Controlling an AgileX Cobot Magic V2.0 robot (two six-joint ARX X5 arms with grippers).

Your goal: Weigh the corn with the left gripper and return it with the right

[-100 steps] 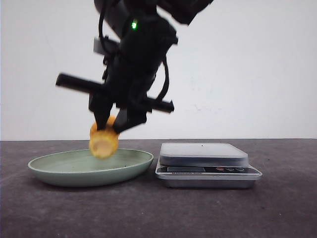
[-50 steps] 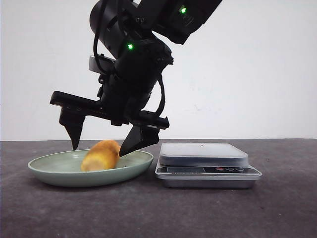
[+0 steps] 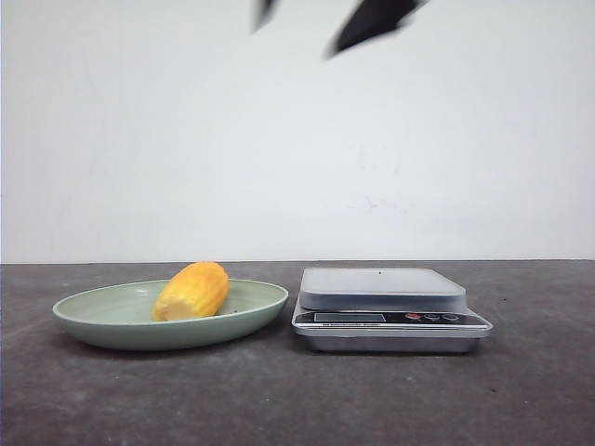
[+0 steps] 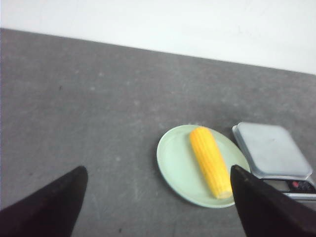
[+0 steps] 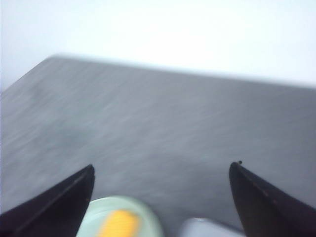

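Observation:
The yellow corn (image 3: 192, 290) lies on its side in the pale green plate (image 3: 112, 321), left of the silver scale (image 3: 381, 288). Nothing holds it. My right gripper (image 3: 293, 39) shows only as two blurred black fingertips at the top edge of the front view, high above the plate. In the right wrist view its jaws (image 5: 162, 167) are wide open and empty, with the blurred corn (image 5: 118, 224) far below. My left gripper (image 4: 158, 170) is wide open and empty, high above the table; the corn (image 4: 210, 160) and plate (image 4: 175, 160) lie far below it.
The scale's platform (image 4: 270, 148) carries nothing. Dark grey table (image 3: 297, 400) runs in front of plate and scale, with a white wall behind. The scale's edge also shows in the right wrist view (image 5: 197, 228).
My right gripper let go of the corn over the plate, opened wide, then rose fast to the top of the front view. The corn now rests in the plate.

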